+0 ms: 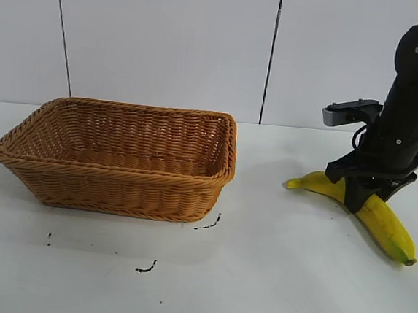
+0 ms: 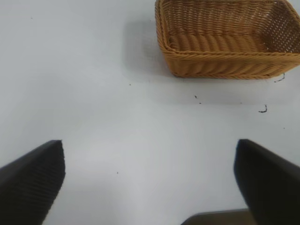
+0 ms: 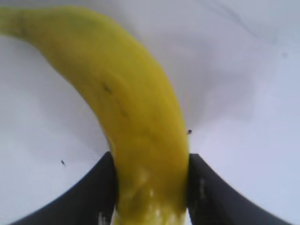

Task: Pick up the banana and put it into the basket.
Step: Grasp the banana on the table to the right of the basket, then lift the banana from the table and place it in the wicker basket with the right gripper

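Over at the far side of the white table [image 1: 271, 279], the right gripper [image 1: 359, 193] has its two dark fingers [image 3: 96, 192] pressed against both sides of the banana [image 1: 379, 215], clamped about its middle. The fruit lies on the tabletop, one end poking out toward the basket [image 1: 121, 160] and the other, with its small dark tip, trailing away on the opposite side of the gripper. The basket sits well apart from that gripper, upright, nothing in it. The left gripper [image 2: 150, 187] hangs above bare table with its fingers spread wide, the basket off ahead of it. A few small dark marks [image 1: 148, 267] dot the table just before the basket.
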Motion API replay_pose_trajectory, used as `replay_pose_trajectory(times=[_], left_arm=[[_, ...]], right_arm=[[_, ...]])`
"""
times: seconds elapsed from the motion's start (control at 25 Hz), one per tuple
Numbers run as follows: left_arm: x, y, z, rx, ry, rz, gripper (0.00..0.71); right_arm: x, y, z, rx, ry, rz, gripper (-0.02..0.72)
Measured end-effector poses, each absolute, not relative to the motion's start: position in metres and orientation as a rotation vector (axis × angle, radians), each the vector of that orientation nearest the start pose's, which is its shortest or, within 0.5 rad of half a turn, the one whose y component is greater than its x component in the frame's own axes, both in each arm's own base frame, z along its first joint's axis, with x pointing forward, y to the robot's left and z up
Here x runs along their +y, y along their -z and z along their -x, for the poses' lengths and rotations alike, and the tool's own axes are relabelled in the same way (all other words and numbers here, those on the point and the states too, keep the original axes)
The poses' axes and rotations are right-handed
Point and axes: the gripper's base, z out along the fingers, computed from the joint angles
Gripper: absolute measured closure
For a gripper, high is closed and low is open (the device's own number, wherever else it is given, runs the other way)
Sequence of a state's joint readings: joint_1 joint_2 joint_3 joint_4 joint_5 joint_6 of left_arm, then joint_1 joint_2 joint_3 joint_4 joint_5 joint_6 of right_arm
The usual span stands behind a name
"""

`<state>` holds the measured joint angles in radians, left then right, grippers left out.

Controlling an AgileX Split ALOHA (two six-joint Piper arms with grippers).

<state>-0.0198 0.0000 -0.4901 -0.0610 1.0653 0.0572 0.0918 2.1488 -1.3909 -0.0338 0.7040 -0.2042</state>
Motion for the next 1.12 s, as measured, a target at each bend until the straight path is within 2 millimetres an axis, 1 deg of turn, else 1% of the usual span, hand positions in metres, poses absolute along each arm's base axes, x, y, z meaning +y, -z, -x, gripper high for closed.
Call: replay_pose_trajectory(times=[0.08, 0.16, 0.24, 0.36, 0.44, 0.52, 0.64, 0.76, 0.92, 1.04, 1.12], left_arm=[[-0.005, -0.274, 0.004, 2.056, 0.05, -0.082, 0.015], [-0.005, -0.274, 0.004, 2.056, 0.05, -0.082, 0.015], [-0.005, -0.274, 0.004, 2.056, 0.05, -0.082, 0.015], [-0.005, -0.274, 0.004, 2.056, 0.05, -0.082, 0.015], [-0.005, -0.274, 0.004, 2.056, 0.05, -0.082, 0.015], [-0.005, -0.274, 0.004, 2.056, 0.05, -0.082, 0.015], [-0.005, -0.274, 0.004, 2.056, 0.05, -0.082, 0.015], [-0.005, -0.274, 0.004, 2.056, 0.05, -0.082, 0.015], [-0.005, -0.274, 0.004, 2.056, 0.05, -0.082, 0.015], [-0.005, -0.274, 0.004, 2.056, 0.05, -0.082, 0.015], [-0.005, -0.274, 0.004, 2.056, 0.05, -0.082, 0.015]], right_arm=[[0.036, -0.114, -0.412, 2.929, 0.055, 0.473, 0.385], [0.035, -0.126, -0.413, 2.939, 0.067, 0.48, 0.385], [0.035, -0.151, -0.418, 2.906, 0.079, 0.476, 0.385], [0.036, -0.204, -0.428, 2.826, 0.081, 0.449, 0.385], [0.038, -0.232, -0.433, 2.798, 0.059, 0.444, 0.385], [0.039, -0.251, -0.435, 2.804, 0.04, 0.452, 0.385], [0.041, -0.267, -0.438, 2.806, 0.03, 0.459, 0.385], [0.048, -0.28, -0.442, 2.757, 0.054, 0.486, 0.385], [0.071, -0.292, -0.442, 2.691, 0.079, 0.607, 0.385], [0.095, -0.296, -0.443, 2.642, 0.09, 0.717, 0.385], [0.117, -0.295, -0.444, 2.607, 0.082, 0.782, 0.385]])
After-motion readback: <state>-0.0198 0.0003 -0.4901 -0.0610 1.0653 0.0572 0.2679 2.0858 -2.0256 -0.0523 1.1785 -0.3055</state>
